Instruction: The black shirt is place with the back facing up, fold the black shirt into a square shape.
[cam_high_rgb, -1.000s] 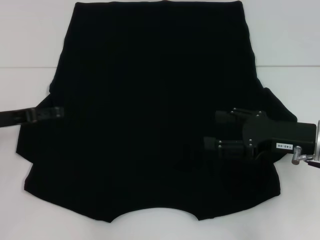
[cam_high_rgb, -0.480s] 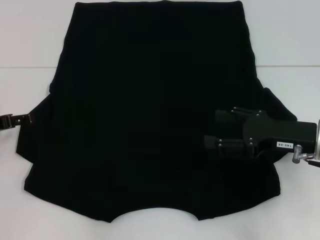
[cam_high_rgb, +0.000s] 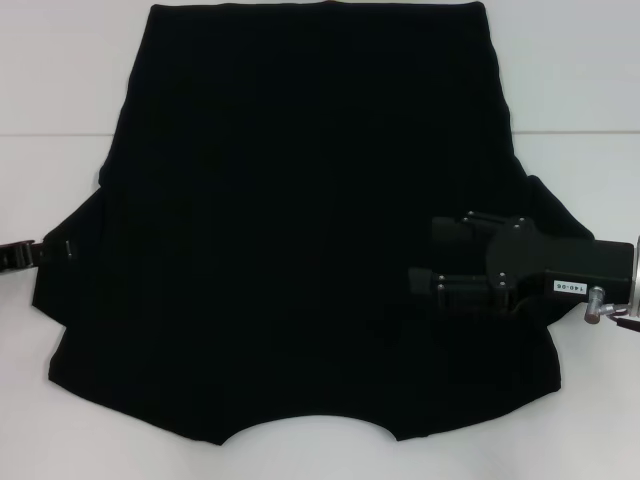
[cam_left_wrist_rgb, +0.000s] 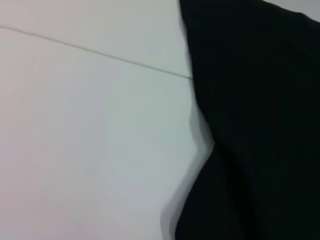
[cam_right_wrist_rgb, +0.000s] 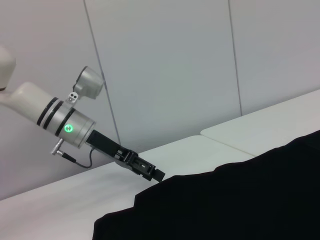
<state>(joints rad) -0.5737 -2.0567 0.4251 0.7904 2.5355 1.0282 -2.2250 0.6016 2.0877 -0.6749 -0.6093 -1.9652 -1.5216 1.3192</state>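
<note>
While the black shirt (cam_high_rgb: 300, 220) lies spread flat on the white table (cam_high_rgb: 60, 70), plain side up, both arms reach in from the sides. The neck cut is at the edge near the robot and the hem is at the far edge.

The left gripper (cam_high_rgb: 30, 252) is at the left sleeve edge, right where the cloth meets the table. Only its tip shows, so I cannot tell if it is open or pinching the cloth. The right gripper (cam_high_rgb: 425, 262) hovers well above the right side of the shirt, near the sleeve. Its two fingers (cam_high_rgb: 445, 232) look spread apart, one beside the other, with nothing between them.

No fold shows, so this looks like the start: getting hold of the sides. Next, I think each gripper must pinch its sleeve edge, lift it a little, and bring it toward the middle.
</note>
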